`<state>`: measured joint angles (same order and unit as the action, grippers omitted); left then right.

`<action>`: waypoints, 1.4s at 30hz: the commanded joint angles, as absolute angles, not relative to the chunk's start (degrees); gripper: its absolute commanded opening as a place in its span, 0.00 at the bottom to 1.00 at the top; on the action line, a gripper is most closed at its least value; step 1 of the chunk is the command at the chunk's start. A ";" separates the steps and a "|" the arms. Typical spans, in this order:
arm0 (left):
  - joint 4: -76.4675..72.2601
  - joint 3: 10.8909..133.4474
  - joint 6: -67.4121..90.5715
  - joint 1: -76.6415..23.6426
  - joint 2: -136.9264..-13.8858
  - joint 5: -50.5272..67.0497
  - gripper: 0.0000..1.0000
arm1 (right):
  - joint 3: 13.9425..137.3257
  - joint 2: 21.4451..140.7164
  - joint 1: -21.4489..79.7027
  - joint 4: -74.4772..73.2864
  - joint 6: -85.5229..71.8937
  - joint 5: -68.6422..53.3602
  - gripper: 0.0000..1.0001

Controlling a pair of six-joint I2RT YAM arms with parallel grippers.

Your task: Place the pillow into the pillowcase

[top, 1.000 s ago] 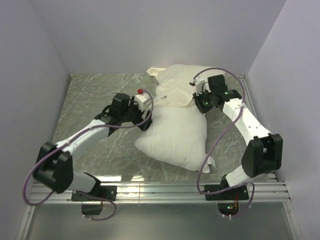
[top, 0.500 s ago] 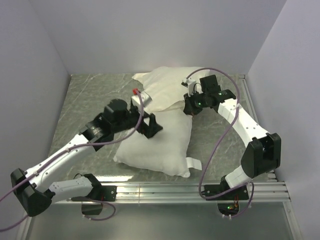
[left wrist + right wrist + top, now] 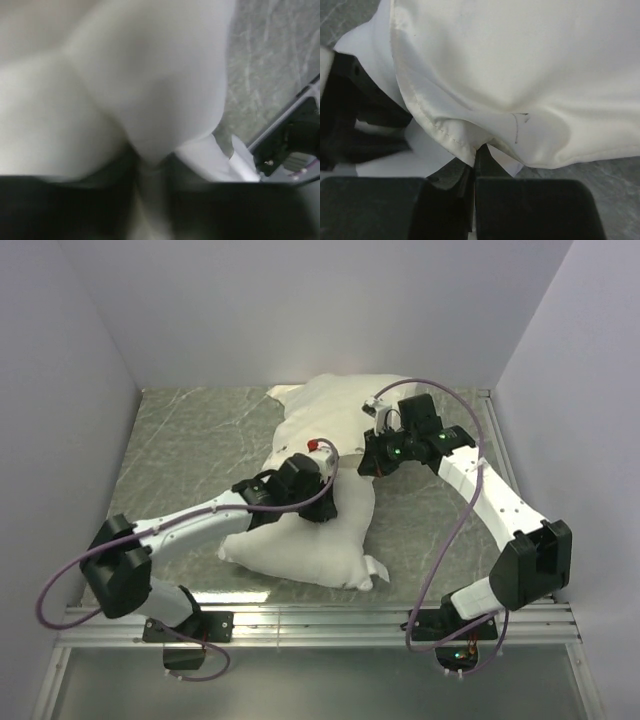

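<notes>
The plump white pillow [image 3: 300,540] lies mid-table, its far end under the cream pillowcase [image 3: 330,415]. My left gripper [image 3: 325,502] sits on the pillow's top beside the pillowcase's edge. In the blurred left wrist view the left gripper [image 3: 152,172] is closing on a pinched fold of the pillow [image 3: 160,90], with the pillow's tag [image 3: 242,162] to the right. My right gripper [image 3: 370,462] holds the pillowcase's rim from the right. The right wrist view shows this gripper [image 3: 474,155] shut on the stitched hem of the pillowcase [image 3: 520,60], with the pillow [image 3: 425,150] beneath.
The grey marbled table [image 3: 190,440] is walled on the left, back and right. An aluminium rail [image 3: 320,620] runs along the near edge with both arm bases on it. The pillow's tag [image 3: 375,568] points toward that rail.
My left gripper has swung right onto the pillow and gone from open to nearly shut on its fabric. The pillow has shifted slightly left. The right gripper has kept its hold on the pillowcase.
</notes>
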<state>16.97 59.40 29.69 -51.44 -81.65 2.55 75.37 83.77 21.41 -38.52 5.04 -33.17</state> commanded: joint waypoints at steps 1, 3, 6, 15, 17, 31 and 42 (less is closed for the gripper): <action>14.35 59.68 36.11 -46.79 -89.10 5.41 0.11 | 74.10 78.67 23.46 -35.42 0.09 -41.83 0.00; 11.96 61.33 38.83 -43.26 -91.13 10.17 0.00 | 72.87 78.14 24.17 -35.68 0.09 -41.75 0.00; 4.15 61.70 43.31 -37.54 -90.62 15.90 0.00 | 69.71 76.65 25.75 -36.56 1.58 -40.61 0.00; -6.05 63.72 53.16 -25.23 -85.34 23.81 0.00 | 66.97 71.72 27.59 -47.71 12.47 -44.52 0.00; -7.20 64.07 55.70 -24.17 -85.08 24.52 0.00 | 69.42 71.72 28.30 -51.31 14.67 -49.02 0.00; -7.74 58.98 55.29 -29.02 -83.95 25.31 0.00 | 76.46 82.35 29.46 -39.64 9.58 -43.94 0.00; 1.83 63.80 46.50 -29.96 -71.90 33.13 0.00 | 98.66 81.82 21.62 -47.36 13.87 -49.23 0.00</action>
<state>1.28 58.28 49.04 -27.44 -75.72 27.31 88.77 83.74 22.81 -48.58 11.27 -45.36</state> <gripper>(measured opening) 0.033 0.009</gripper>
